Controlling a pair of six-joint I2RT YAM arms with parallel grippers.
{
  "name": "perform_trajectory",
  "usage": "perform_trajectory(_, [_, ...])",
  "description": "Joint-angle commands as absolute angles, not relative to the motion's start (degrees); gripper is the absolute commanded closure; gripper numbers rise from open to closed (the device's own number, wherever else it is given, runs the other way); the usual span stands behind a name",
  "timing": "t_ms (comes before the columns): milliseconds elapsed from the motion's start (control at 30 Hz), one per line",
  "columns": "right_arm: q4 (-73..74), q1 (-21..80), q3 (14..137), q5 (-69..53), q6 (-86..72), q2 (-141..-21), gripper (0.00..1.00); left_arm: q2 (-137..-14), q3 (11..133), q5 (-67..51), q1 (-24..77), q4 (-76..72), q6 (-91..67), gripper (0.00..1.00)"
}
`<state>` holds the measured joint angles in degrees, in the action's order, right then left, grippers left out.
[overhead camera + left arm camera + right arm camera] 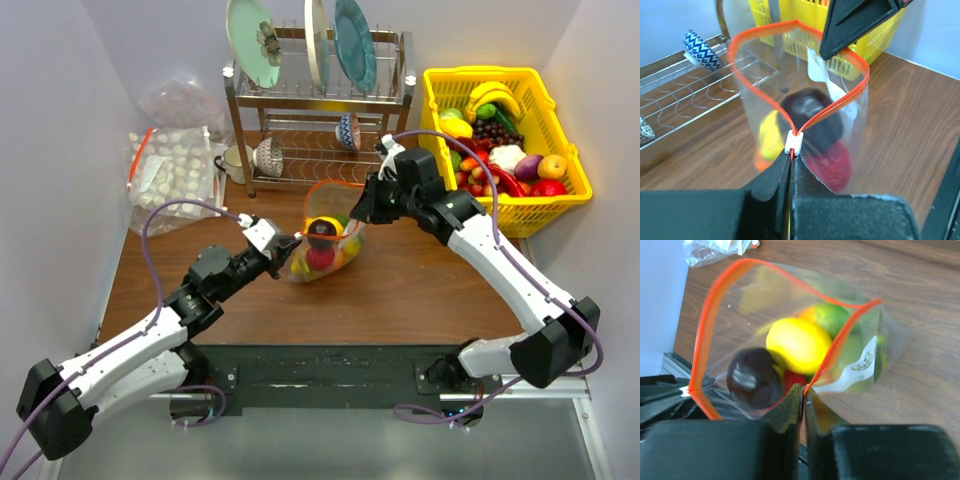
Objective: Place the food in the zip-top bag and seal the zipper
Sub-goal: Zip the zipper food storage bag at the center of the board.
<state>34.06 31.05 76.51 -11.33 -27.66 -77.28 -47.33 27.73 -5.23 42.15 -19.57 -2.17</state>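
The clear zip-top bag [318, 262] hangs above the wooden table with its mouth held wide. Its red zipper [840, 102] forms an open loop. The food sits inside: a yellow piece [797, 344], a dark round fruit [754, 377], a green one [832, 317] and a red one [832, 162]. My left gripper [791, 162] is shut on the zipper's near end, just behind the white slider [794, 142]. My right gripper [804, 390] pinches the zipper strip at the opposite end of the mouth, by the white label [860, 365].
A yellow basket [480, 72] of more toy fruit stands at the back right. A metal dish rack [320, 100] with plates and bowls is behind the bag. A larger clear bag of pale lumps [170, 170] lies at the back left.
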Motion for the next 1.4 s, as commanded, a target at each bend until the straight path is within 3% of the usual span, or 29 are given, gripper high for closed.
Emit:
perform_trajectory(0, [36.3,30.8,78.8,-11.8,-20.5,-74.7,0.68,-46.3,31.6,-8.0,42.4,-14.1,-0.3,1.0])
perform_trajectory(200, [35.4,30.8,78.2,-15.4,-9.5,-71.3,0.47,-46.8,33.7,-10.8,42.4,-10.1,1.8,1.0])
perform_trajectory(367, [30.9,30.8,77.4,-20.1,0.2,-67.7,0.39,-45.0,34.2,-12.6,42.4,-7.1,4.7,1.0])
perform_trajectory(467, [24.7,31.1,73.6,-35.9,12.0,-65.5,0.43,-43.9,34.5,-13.1,42.4,-5.9,5.9,1.0])
perform_trajectory(667, [11.8,32.1,67.6,-50.6,20.2,-65.5,0.49,-43.3,34.4,-14.5,42.4,-5.4,5.7,1.0])
perform_trajectory(833, [23.1,39.5,75.1,-48.3,30.1,-72.8,0.47,-43.9,35.8,-16.0,42.4,-5.0,5.2,1.0])
perform_trajectory(1033, [20.3,43.9,73.1,-47.5,33.6,-74.0,0.48,-44.3,37.9,-16.3,42.4,-2.6,5.9,1.0])
perform_trajectory(1167, [23.1,44.6,75.2,-45.5,35.2,-77.0,0.57,-45.1,38.8,-16.1,42.4,-1.7,6.5,1.0])
perform_trajectory(1367, [24.2,45.4,77.3,-42.6,35.8,-78.9,0.59,-46.5,39.9,-16.4,42.4,-1.6,6.9,1.0])
